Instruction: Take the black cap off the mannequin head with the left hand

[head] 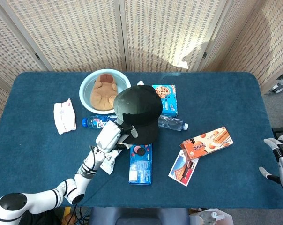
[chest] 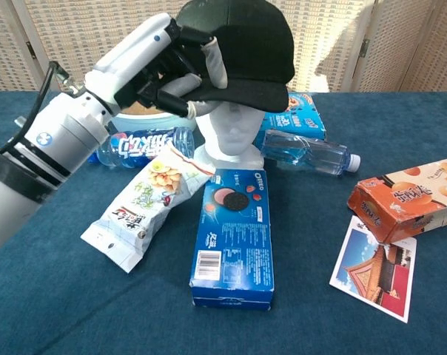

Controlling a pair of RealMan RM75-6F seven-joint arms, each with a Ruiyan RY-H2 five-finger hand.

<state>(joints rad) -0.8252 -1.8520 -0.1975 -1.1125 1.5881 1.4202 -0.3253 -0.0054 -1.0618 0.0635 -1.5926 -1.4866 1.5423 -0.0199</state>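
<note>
The black cap point(chest: 242, 41) point(head: 137, 111) is lifted and tilted above the white mannequin head point(chest: 231, 129), whose face now shows beneath the brim. My left hand point(chest: 172, 63) point(head: 117, 135) grips the cap's brim edge on the left side, fingers curled over it. In the head view the cap hides the mannequin head almost wholly. My right hand point(head: 278, 157) hangs at the far right edge, off the table, fingers apart and holding nothing.
Around the mannequin lie an Oreo box point(chest: 233, 233), a snack bag point(chest: 146, 203), a blue-labelled drink bottle point(chest: 138, 144), a water bottle point(chest: 305, 154), a cookie box point(head: 165, 98), an orange biscuit box point(chest: 405, 196) and a postcard point(chest: 375, 268). A light-blue bowl point(head: 87, 84) holds a brown plush.
</note>
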